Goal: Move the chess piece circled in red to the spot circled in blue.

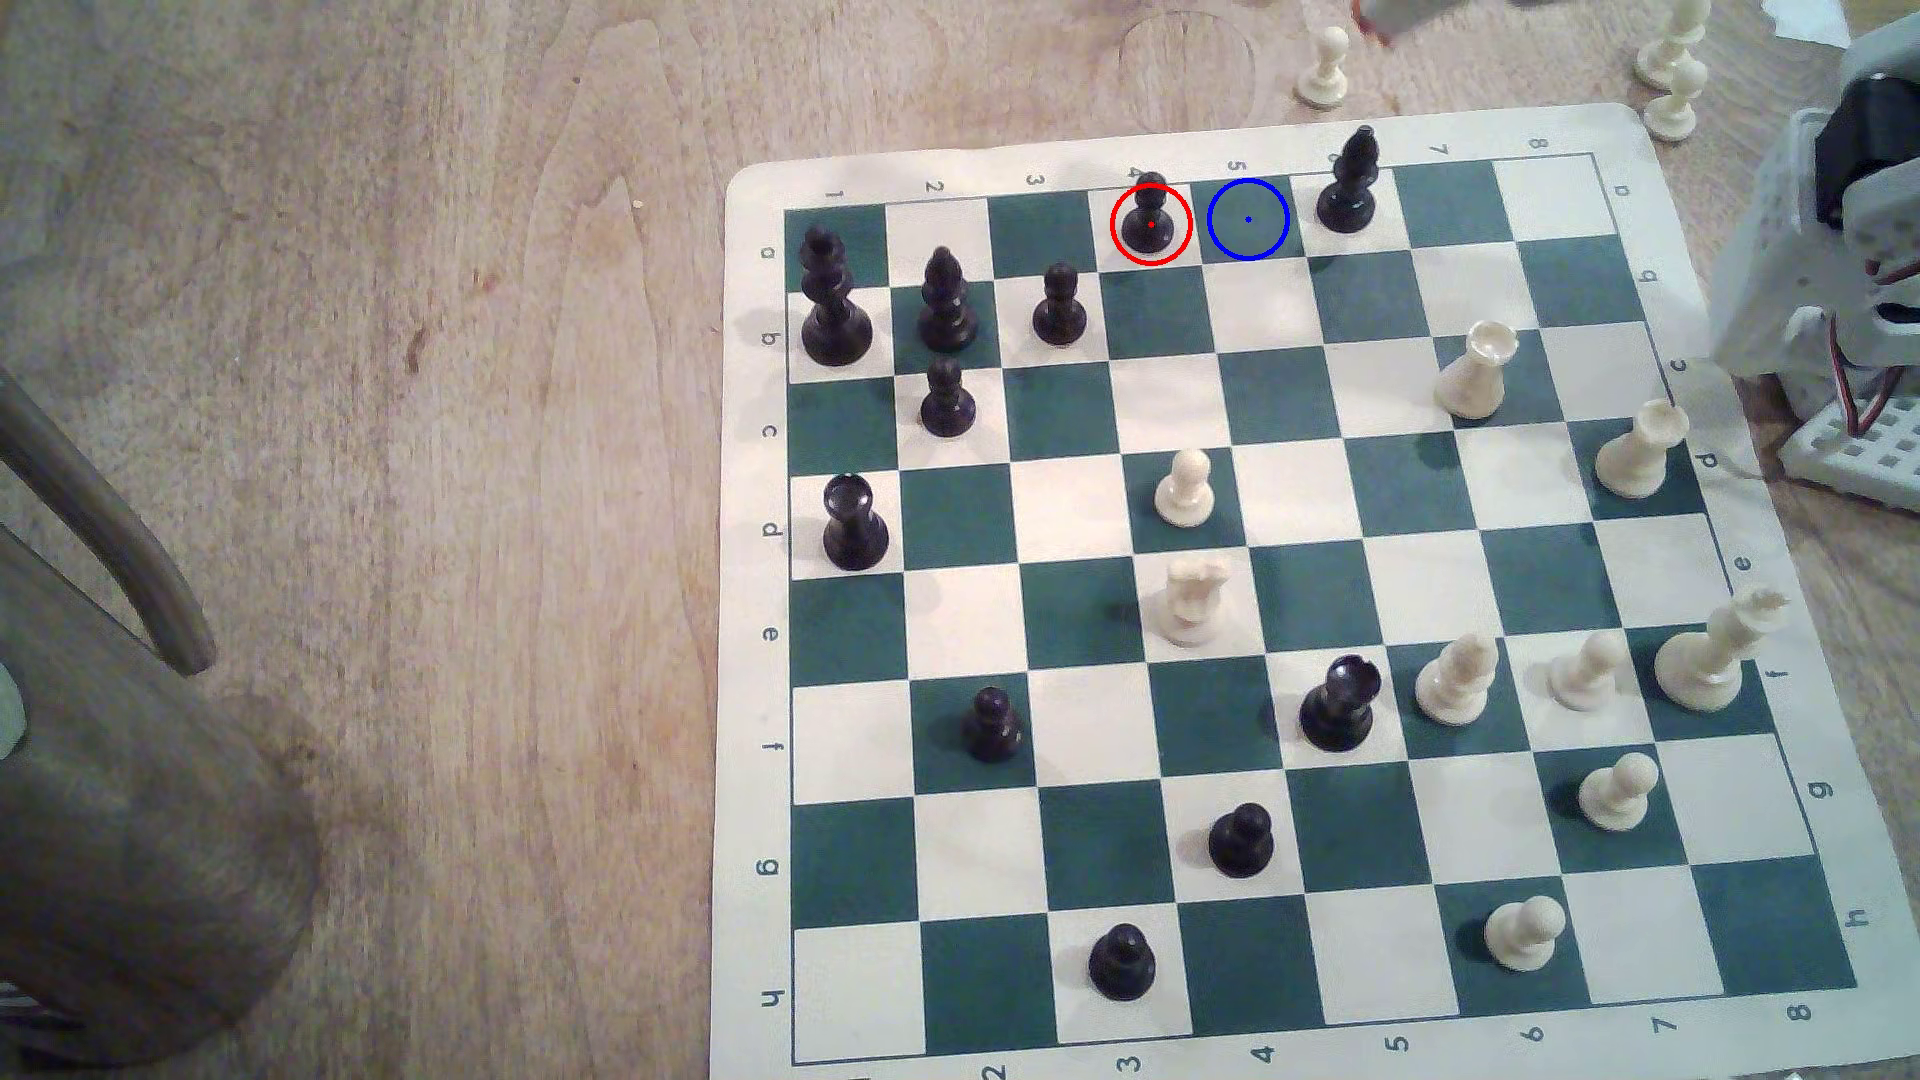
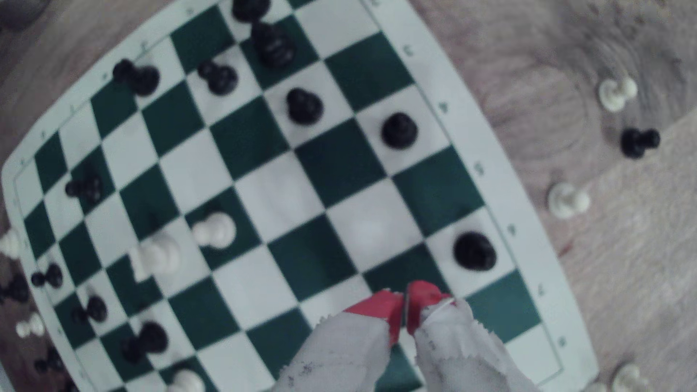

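A green-and-cream roll-up chess mat lies on a worn wooden tabletop. The black pawn, glossy with a ball head and flared base, stands ringed in red on a cream far-edge square, just beside the blue-ringed green square. The red-tipped gripper hovers above the board, tips pressed together, holding nothing.

Pale wooden tabletop, visible grain; dim warm light; curved chair back
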`<action>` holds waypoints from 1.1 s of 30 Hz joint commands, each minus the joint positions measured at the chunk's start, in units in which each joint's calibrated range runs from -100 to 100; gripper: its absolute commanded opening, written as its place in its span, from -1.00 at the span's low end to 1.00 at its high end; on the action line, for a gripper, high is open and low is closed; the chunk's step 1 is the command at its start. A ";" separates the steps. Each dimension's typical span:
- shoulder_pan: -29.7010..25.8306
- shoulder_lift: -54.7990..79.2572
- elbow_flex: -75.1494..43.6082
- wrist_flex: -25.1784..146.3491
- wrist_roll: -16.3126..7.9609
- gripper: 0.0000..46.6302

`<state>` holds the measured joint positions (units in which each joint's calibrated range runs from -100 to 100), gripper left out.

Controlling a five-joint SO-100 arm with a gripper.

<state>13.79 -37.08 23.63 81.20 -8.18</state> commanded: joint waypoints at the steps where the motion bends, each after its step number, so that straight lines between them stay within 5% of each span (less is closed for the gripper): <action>1: -0.30 3.46 -5.14 1.20 -0.98 -0.88; 9: -2.02 8.64 -0.51 -2.49 -2.74 -0.69; 24: -1.94 17.47 8.91 -16.82 -3.08 -0.73; 33: -0.77 23.41 10.46 -25.09 -3.22 -0.53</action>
<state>11.95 -14.29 33.94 59.36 -11.26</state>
